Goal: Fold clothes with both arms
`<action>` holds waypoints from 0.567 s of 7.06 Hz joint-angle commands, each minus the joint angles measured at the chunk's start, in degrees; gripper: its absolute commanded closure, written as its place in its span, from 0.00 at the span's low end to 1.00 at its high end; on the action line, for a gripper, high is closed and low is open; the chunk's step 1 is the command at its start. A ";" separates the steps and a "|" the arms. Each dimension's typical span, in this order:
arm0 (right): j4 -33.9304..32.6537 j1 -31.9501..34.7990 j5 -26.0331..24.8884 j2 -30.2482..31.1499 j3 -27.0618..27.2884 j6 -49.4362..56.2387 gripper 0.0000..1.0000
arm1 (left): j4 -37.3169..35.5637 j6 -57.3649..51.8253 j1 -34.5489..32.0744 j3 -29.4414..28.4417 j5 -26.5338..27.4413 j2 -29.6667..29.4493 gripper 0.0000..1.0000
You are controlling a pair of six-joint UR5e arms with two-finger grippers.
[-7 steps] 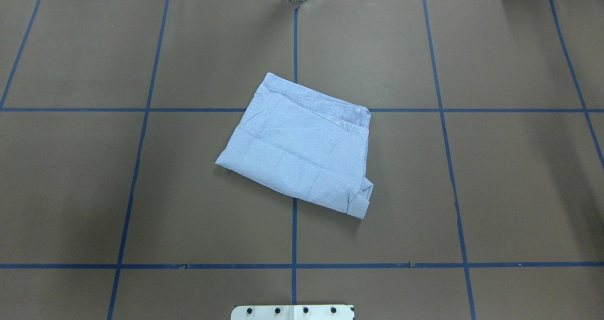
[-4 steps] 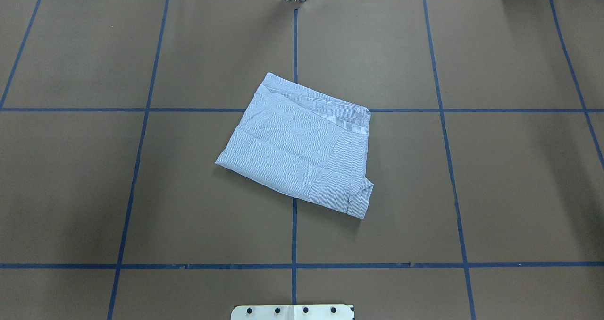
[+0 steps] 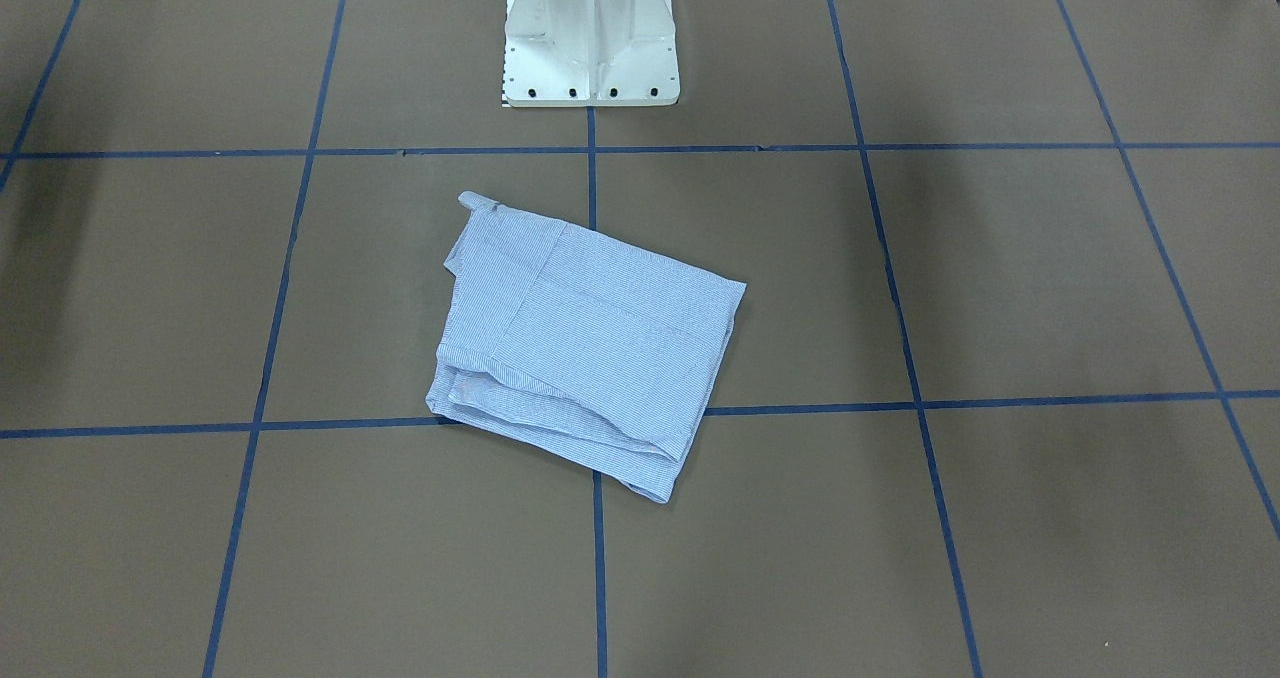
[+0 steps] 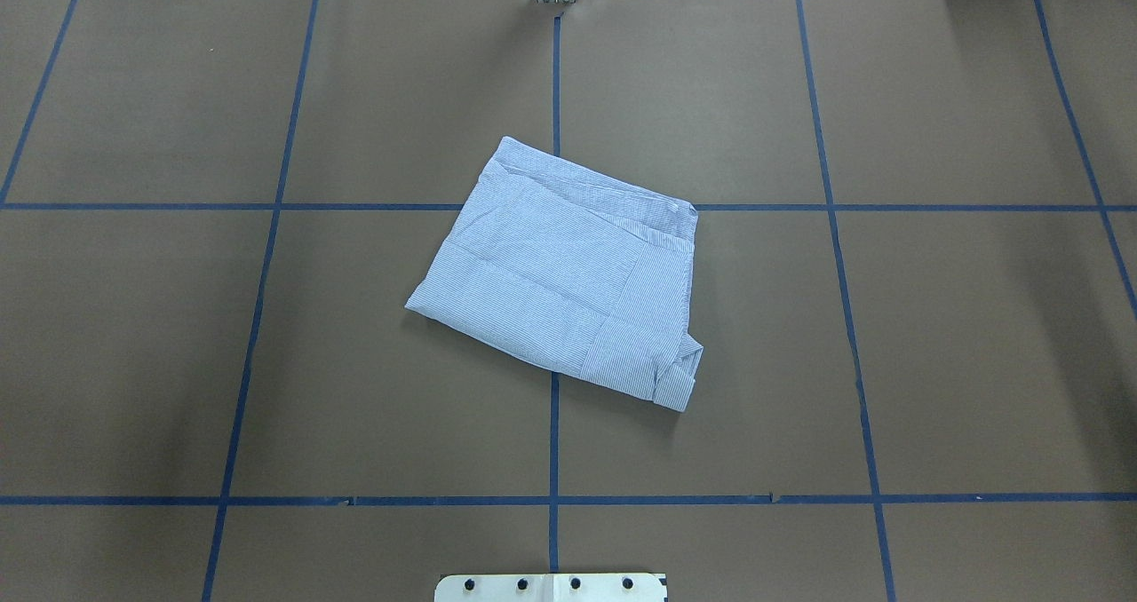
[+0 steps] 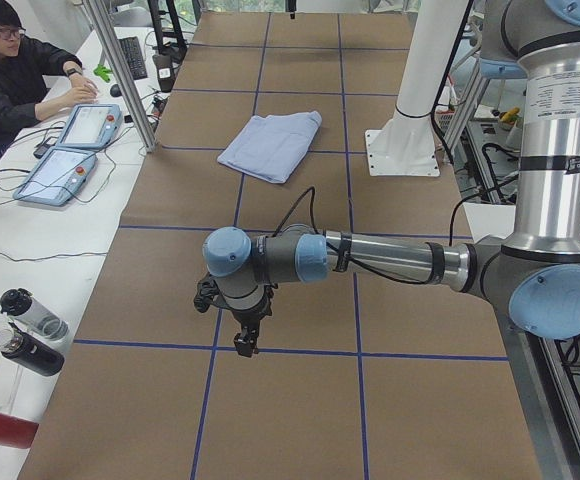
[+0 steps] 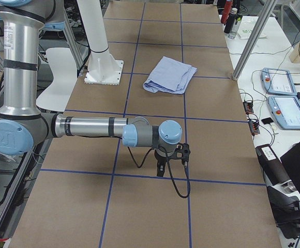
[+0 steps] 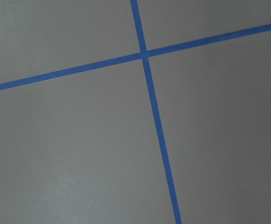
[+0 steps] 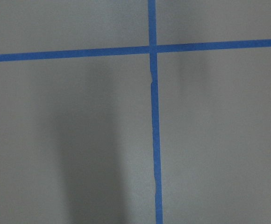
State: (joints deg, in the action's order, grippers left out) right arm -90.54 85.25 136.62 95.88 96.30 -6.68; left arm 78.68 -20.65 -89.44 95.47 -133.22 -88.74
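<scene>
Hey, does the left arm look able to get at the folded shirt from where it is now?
Probably yes. The left arm hangs over bare table, its pincer well apart from the shirt, and nothing stands between them. The shirt lies near the white pedestal, so it looks within reach.

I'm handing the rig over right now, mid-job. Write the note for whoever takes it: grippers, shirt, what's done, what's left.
Grippers: the left gripper and the right gripper hang well above bare table at opposite ends, well away from the shirt. Nothing shows in either, and both are open.
Shirt: lies at the table's centre, folded into a compact, slightly skewed rectangle.
Done: the folding looks complete.
Left: probably nothing; at most, square up the uneven edge layers.
</scene>
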 commanded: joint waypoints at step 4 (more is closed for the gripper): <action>0.19 0.44 0.14 0.01 0.29 0.00 0.00 | 8.20 11.55 -1.00 -1.52 -3.37 2.07 0.01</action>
State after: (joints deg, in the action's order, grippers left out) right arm -90.38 85.60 136.79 95.89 96.45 -6.68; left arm 83.53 -14.54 -90.42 93.85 -136.56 -87.53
